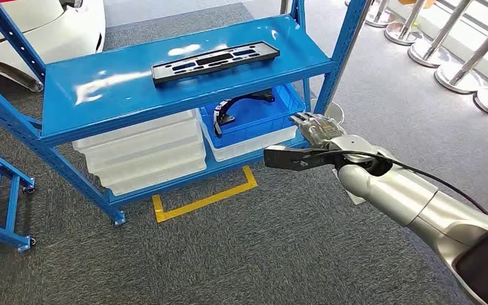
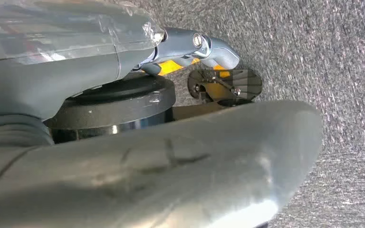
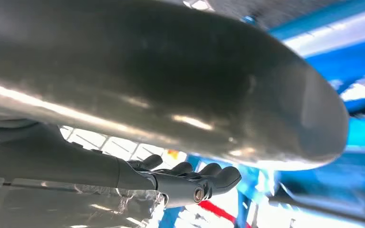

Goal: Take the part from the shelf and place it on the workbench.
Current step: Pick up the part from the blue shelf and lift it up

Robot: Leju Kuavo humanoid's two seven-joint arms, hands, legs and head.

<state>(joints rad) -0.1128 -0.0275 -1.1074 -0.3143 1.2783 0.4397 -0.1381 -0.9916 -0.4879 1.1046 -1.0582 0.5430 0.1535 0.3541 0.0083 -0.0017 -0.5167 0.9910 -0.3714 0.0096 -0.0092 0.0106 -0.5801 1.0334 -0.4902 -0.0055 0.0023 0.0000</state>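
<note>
A: Head view. Landmark: the blue steel shelf rack (image 1: 101, 95). A long flat black plastic part with cut-out slots (image 1: 215, 61) lies on its top deck, towards the back right corner, touching nothing else.

B: And the right hand (image 1: 314, 135)?

A: Out in front of the rack's right front post, level with the lower deck. Fingers look extended and together. A flat black piece juts from the wrist area towards the rack; hand-mounted gear, by its look. The hand is open and empty.

B: Lower deck?

A: A blue plastic bin (image 1: 254, 117) holding a curved black bracket (image 1: 229, 111), half hidden under the top deck. Left of it, stacked translucent white tubs (image 1: 143, 152), tops hidden likewise.

B: Room to move?

A: Open grey carpet (image 1: 229, 254) in front of the rack, yellow floor tape (image 1: 203, 200) by its front edge. Chrome stanchion bases (image 1: 457, 76) well off to its right. A white car body (image 1: 38, 25) cut off behind its left end.

B: Left wrist view?

A: Left hand (image 2: 199, 45) over carpet: grey fingers visible side by side, partly hidden by a wide blurred grey cover. Open.

B: Right wrist view?

A: Dark fingers (image 3: 214, 173) lightly curled, side by side, nothing visible in them; the same cover hides much, the rack's blue a blur beyond.
</note>
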